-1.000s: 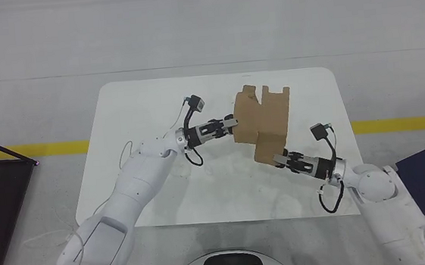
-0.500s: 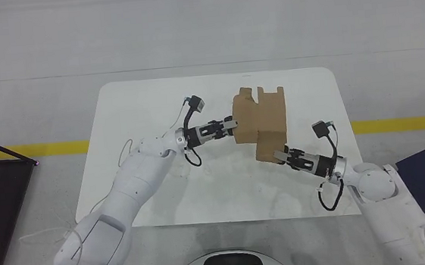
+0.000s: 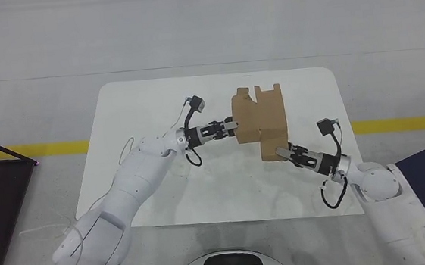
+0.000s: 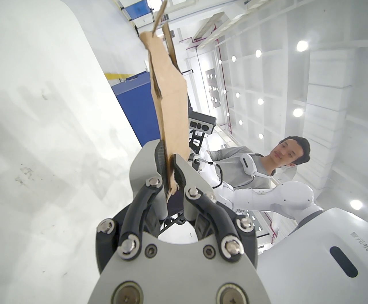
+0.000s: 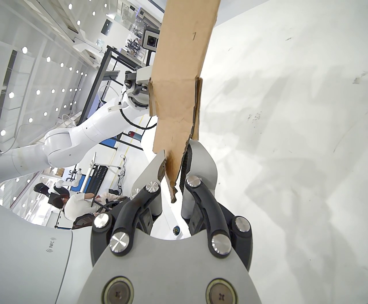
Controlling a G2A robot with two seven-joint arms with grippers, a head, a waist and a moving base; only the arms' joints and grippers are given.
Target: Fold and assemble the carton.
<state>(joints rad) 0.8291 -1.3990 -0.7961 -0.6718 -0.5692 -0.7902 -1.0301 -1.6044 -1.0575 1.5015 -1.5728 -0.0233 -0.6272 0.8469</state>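
Your left gripper [image 4: 169,165] is squeezed tight on an edge of the brown carton [image 3: 261,121], holding it up over the white table [image 3: 145,146], while your right gripper is opening at another edge.

A robotics lab or test hall, indoors.

A white table [image 3: 135,116] stands on a pale grey floor [image 3: 188,28] crossed by 1 yellow line [image 3: 402,124], the sort of marking used on shop floors. In the left wrist view, a white ceiling of open square bays [image 4: 287,72] holds rows of round lights [image 4: 302,45], and a blue cabinet [image 4: 138,112] stands just past the table. The right wrist view adds black metal frames [image 5: 97,79], more lights, and far benches [image 5: 100,169] that may be workstations but are too small to be sure.
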